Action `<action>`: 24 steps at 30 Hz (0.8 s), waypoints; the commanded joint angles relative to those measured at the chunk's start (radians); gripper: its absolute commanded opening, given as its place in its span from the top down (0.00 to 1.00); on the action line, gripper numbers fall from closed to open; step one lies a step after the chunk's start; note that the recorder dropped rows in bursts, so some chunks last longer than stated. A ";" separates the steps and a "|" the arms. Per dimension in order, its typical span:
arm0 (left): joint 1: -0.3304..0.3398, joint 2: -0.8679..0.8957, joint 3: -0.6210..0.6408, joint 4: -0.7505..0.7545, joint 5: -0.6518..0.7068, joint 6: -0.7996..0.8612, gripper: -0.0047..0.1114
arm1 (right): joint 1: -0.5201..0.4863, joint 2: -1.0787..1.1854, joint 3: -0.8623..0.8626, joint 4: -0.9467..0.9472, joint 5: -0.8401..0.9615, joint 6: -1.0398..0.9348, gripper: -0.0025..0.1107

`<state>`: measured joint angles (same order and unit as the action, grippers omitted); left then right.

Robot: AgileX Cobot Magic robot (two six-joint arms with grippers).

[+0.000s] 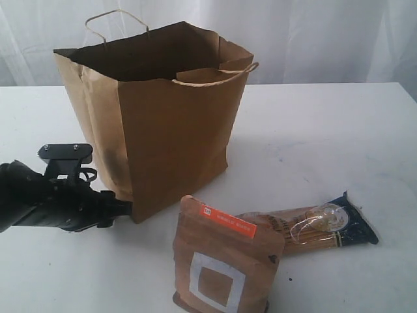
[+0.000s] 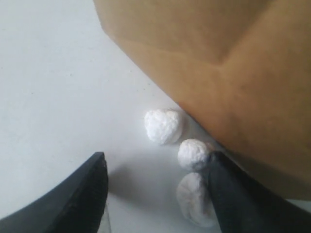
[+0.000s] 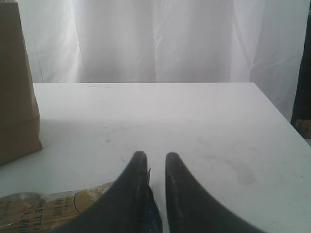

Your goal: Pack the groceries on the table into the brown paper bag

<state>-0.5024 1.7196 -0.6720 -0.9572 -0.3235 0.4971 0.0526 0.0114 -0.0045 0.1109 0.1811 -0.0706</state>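
One target: spaghetti pack [image 3: 48, 208], blue end on table, away from right gripper [image 3: 151, 156] tips, long axis crosswise; jaws narrow, not gripping it.

Pleated white curtain [image 3: 160, 39], seemingly backlit, across the back.

A white curtain [image 1: 313, 32] spans the upper part of the exterior frame from edge to edge. It hangs in soft vertical folds and is brightest near the upper middle. The right wrist view shows the same curtain [image 3: 155, 39] in broad, pale pleats. At one end of it stands a dark upright strip [image 3: 302, 63], cut off by the frame edge and too cropped to identify. In the left wrist view, three white lumps [image 2: 164, 126] lie in a short line. They are rounded, rough and chalky. One sits slightly apart, and the other two almost touch.
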 commanded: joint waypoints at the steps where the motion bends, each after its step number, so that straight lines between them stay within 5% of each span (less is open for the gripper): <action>1: 0.003 0.001 0.007 -0.380 -0.051 0.313 0.41 | -0.003 -0.005 0.004 0.002 -0.014 -0.004 0.86; 7: 0.003 -0.048 0.013 -0.656 -0.107 0.613 0.41 | -0.003 -0.005 0.004 0.002 -0.014 -0.004 0.86; 24: 0.003 -0.173 -0.073 -0.657 -0.055 0.634 0.41 | -0.003 -0.005 0.004 0.002 -0.014 -0.004 0.86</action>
<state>-0.5007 1.5378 -0.7287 -1.6033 -0.3964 1.1263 0.0526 0.0114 -0.0045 0.1109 0.1811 -0.0706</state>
